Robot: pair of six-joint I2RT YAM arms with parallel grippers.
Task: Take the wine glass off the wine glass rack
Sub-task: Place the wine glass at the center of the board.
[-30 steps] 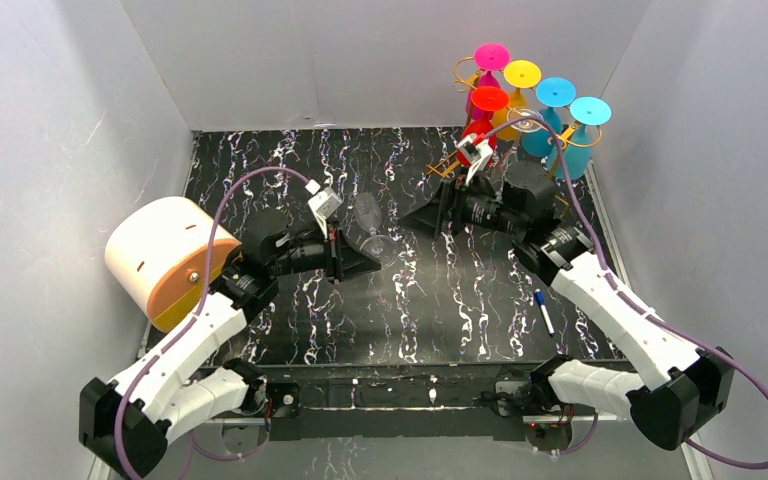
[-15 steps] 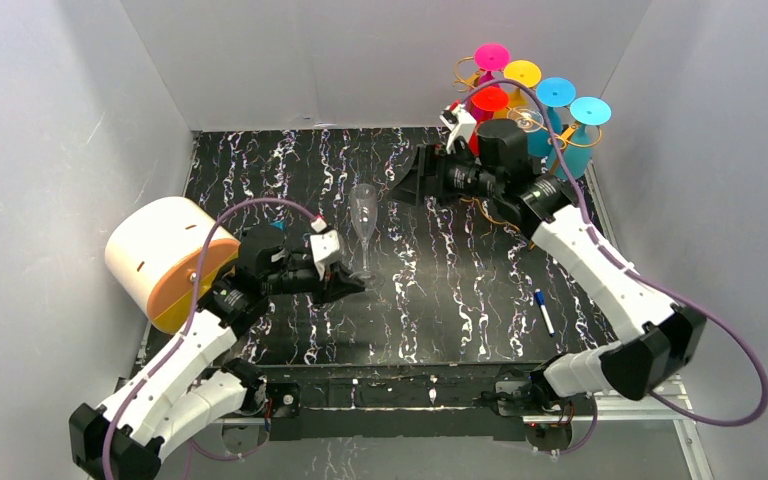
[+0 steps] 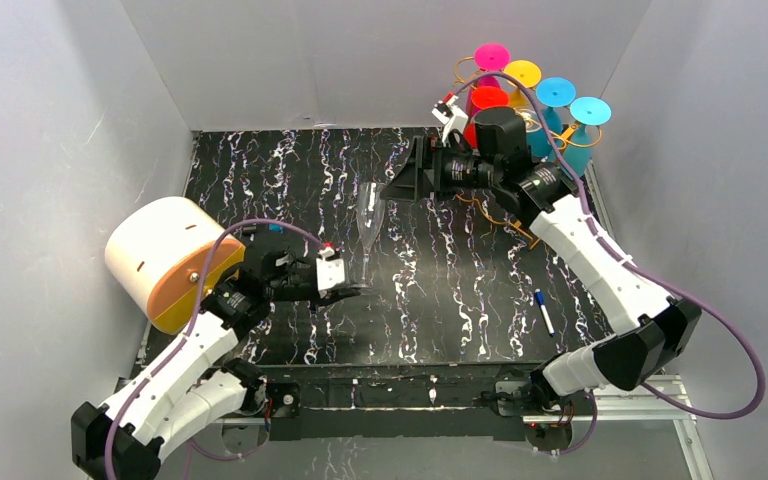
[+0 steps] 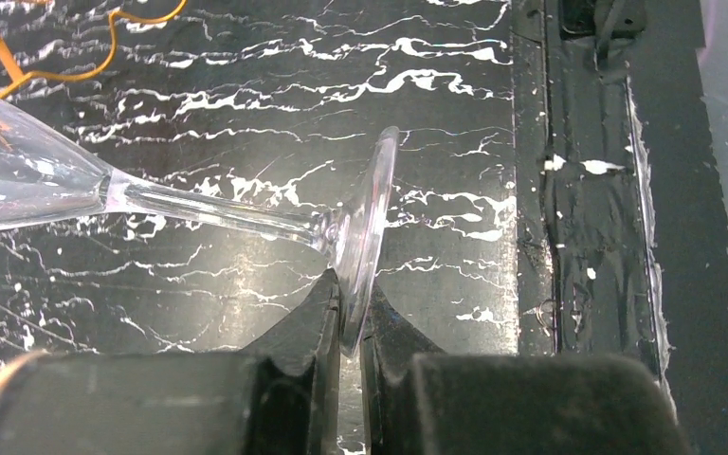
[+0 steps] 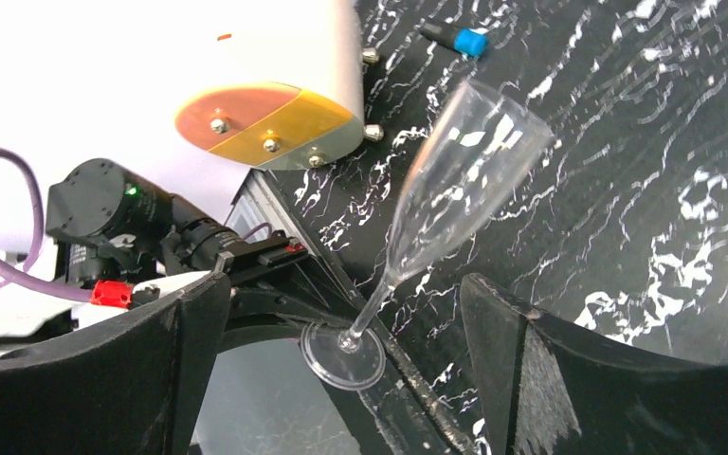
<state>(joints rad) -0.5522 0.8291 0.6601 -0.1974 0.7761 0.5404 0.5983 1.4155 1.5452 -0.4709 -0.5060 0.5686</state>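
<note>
My left gripper (image 4: 349, 318) pinches the foot of the wine glass (image 4: 28, 185); my right gripper (image 3: 400, 178) is wide open near its bowl.

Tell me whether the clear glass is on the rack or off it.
Off: the left claw pinches the foot of the glass, well clear of the rack.

In the left wrist view the wine glass (image 4: 199, 210) runs off the left edge, most of its bowl cut away. From above, the right arm (image 3: 585, 255) covers much of the wine glass rack (image 3: 463, 72) at upper right
</note>
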